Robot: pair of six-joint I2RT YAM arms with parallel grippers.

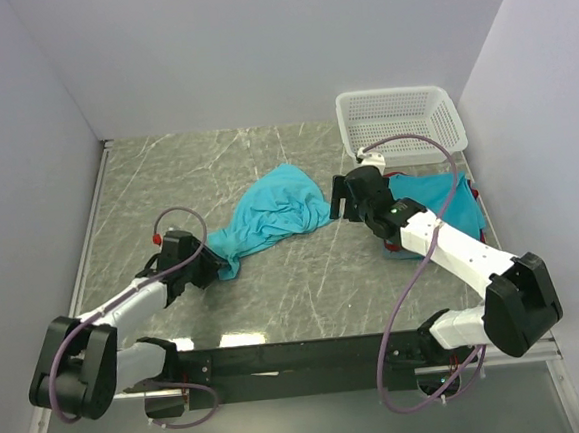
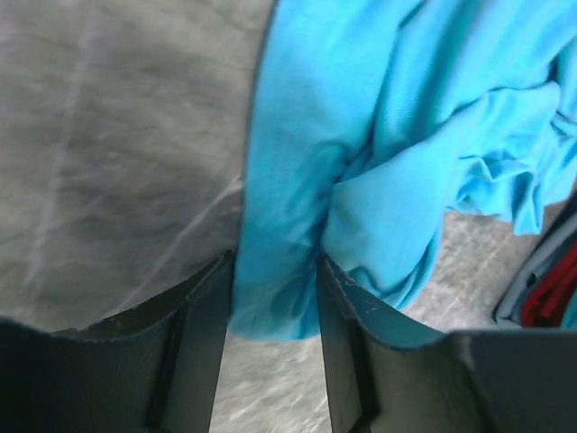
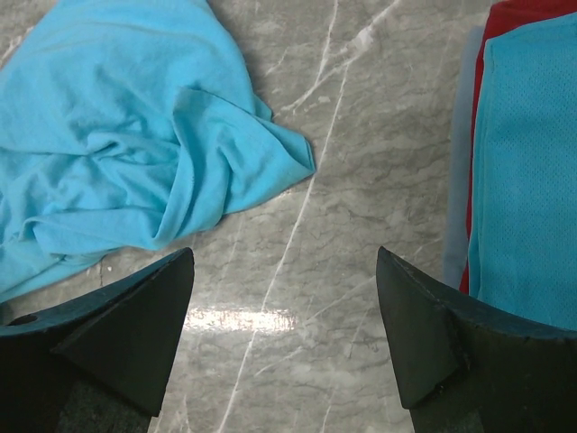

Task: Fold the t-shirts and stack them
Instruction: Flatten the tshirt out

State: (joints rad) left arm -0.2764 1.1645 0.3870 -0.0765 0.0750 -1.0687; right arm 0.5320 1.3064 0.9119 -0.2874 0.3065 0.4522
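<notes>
Teal t-shirt [image 2: 379, 135], between closing left fingers [image 2: 203, 347], fingertips hidden from above

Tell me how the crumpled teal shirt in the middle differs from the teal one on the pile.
The crumpled shirt lies bunched and wrinkled; the pile's top shirt lies flat and smooth. The crumpled shirt rests on the table; the top shirt sits on a red shirt. The left gripper is closing on the crumpled shirt; nothing holds the top shirt. Both are teal.
</notes>
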